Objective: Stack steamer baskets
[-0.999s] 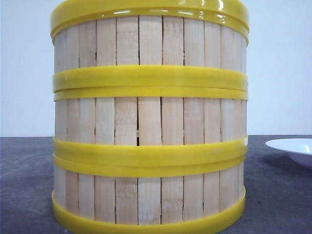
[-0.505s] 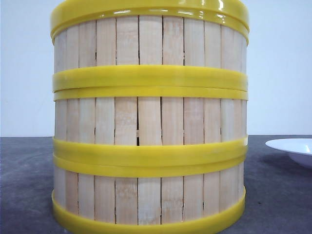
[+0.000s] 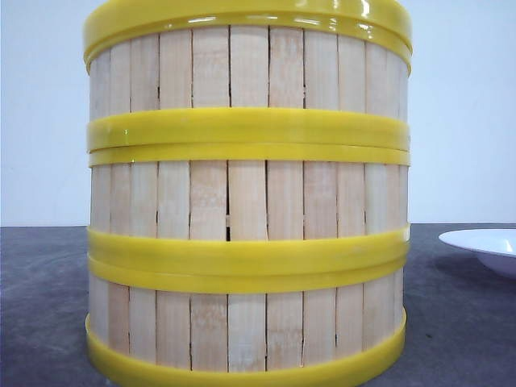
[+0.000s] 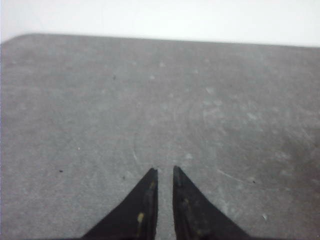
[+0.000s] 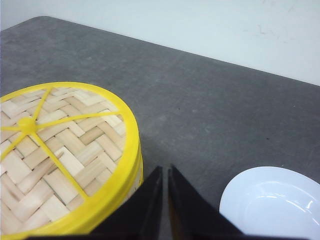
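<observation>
Three steamer baskets [image 3: 246, 201] stand stacked in one column that fills the front view, pale slats between yellow rims. The right wrist view shows the stack's top, covered by a woven bamboo lid [image 5: 55, 155] with a yellow rim. My right gripper [image 5: 165, 170] hangs beside the stack, between it and a plate, its fingers nearly together with nothing between them. My left gripper [image 4: 165, 171] hovers over bare grey table, its black fingers nearly together and holding nothing. Neither gripper shows in the front view.
A white plate [image 5: 272, 202] lies on the grey table [image 4: 100, 100] to the right of the stack; its rim [image 3: 484, 242] shows at the right edge of the front view. A white wall stands behind the table.
</observation>
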Robot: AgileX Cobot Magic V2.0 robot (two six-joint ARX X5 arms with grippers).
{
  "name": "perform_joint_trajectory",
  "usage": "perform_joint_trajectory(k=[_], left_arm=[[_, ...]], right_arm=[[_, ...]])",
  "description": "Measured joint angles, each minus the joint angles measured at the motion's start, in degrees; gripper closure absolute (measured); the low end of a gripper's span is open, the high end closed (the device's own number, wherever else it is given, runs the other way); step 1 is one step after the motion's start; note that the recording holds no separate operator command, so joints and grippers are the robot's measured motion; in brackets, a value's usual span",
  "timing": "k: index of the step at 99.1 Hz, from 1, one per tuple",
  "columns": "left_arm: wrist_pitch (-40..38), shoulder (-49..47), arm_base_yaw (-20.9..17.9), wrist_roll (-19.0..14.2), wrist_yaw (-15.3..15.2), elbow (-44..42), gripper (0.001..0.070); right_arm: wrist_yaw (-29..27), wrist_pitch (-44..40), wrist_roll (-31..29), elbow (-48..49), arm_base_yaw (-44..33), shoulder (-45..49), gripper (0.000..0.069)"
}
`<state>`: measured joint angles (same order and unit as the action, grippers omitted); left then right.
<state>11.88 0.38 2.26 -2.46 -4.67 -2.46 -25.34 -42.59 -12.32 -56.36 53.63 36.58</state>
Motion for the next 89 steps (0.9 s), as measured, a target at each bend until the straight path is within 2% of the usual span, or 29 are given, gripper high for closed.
perform_joint_trajectory(k=[28, 89], left_arm=[[-0.63, -0.13, 0.0, 3.3, 0.0, 0.24, 0.0682], [-0.63, -0.13, 0.0, 4.0, 0.0, 0.24, 0.0682]], right_arm=[[0.0, 0.0, -0.02, -0.02, 0.0, -0.02, 0.0675], [0.0, 0.0, -0.02, -0.02, 0.0, -0.02, 0.0675]])
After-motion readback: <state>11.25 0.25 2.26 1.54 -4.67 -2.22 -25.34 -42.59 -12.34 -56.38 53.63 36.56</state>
